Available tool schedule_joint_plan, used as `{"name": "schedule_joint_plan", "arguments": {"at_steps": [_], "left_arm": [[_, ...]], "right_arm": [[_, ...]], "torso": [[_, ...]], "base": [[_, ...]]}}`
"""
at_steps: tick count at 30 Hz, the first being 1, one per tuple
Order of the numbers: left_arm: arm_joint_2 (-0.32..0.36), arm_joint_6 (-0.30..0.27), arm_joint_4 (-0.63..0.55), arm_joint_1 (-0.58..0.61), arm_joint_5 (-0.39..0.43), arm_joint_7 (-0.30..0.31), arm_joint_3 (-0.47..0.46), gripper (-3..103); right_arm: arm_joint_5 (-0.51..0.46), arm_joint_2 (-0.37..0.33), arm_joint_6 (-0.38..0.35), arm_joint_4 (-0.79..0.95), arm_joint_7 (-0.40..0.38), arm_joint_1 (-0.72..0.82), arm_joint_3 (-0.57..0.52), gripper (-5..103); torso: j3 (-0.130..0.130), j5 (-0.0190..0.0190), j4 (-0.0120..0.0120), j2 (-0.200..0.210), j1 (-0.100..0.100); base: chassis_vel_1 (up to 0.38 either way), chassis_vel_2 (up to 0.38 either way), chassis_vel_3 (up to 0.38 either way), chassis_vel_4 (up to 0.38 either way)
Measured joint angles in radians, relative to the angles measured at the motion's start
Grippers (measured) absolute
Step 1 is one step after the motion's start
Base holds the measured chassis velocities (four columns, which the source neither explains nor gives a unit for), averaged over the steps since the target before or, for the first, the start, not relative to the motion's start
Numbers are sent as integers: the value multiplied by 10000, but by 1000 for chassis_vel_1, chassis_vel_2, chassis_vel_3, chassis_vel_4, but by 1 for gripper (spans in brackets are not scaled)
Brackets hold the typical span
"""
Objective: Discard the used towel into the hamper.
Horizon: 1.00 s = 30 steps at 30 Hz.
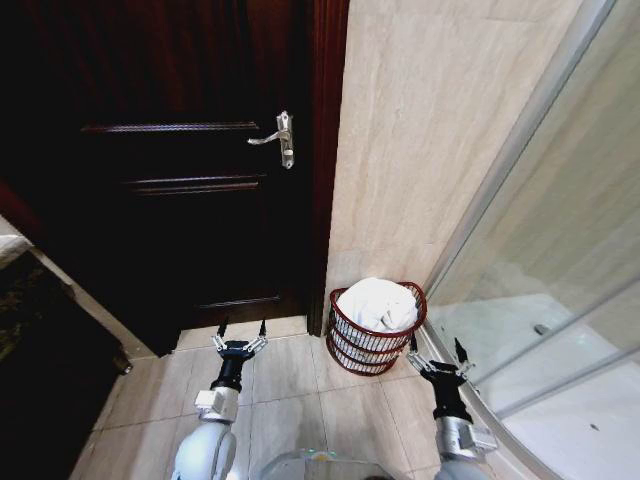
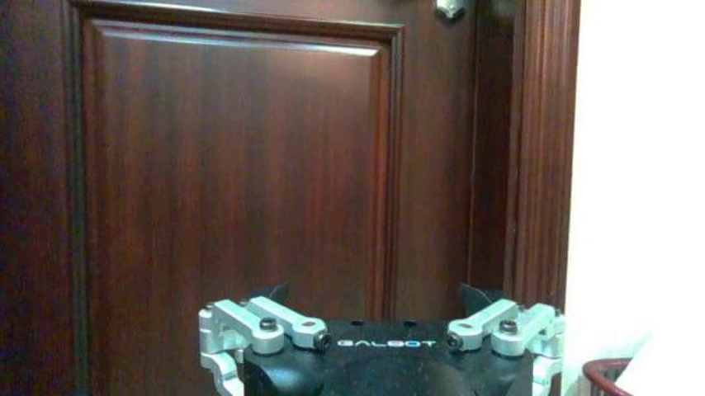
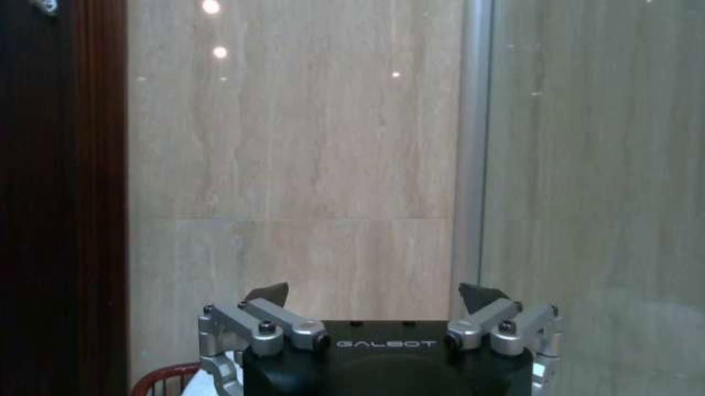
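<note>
Both black-and-silver grippers hang low over the beige tiled floor [image 1: 290,400] with fingers spread and nothing between them: the left gripper [image 1: 241,332] faces the dark mahogany panelled door [image 1: 180,170], the right gripper [image 1: 436,349] faces the beige stone wall [image 1: 420,130] beside the glass shower screen [image 1: 560,300]. Between the two and slightly ahead of them, nearer the right gripper, stands the small round reddish-brown wire hamper [image 1: 352,348] in the corner by the door frame, a crumpled white towel [image 1: 380,303] lying inside it.

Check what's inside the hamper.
A white towel is bunched inside the hamper, heaped above the rim. Whatever lies beneath it is covered. Both grippers, left and right, are open and hold nothing.
</note>
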<state>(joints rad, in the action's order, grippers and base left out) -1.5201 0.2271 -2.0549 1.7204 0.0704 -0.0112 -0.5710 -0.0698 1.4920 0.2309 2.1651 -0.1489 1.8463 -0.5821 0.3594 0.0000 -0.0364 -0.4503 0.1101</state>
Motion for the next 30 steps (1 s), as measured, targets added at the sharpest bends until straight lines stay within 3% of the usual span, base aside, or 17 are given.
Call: {"name": "schedule_joint_plan", "arguments": {"at_steps": [30], "left_arm": [[100,235,-25,43,-79,357,-54,100]], "right_arm": [[-203,-5,-459,126,12,-56,-52,100]], "torso": [[0,0,0,0,-1]], "base": [[19,22,26,25]]}}
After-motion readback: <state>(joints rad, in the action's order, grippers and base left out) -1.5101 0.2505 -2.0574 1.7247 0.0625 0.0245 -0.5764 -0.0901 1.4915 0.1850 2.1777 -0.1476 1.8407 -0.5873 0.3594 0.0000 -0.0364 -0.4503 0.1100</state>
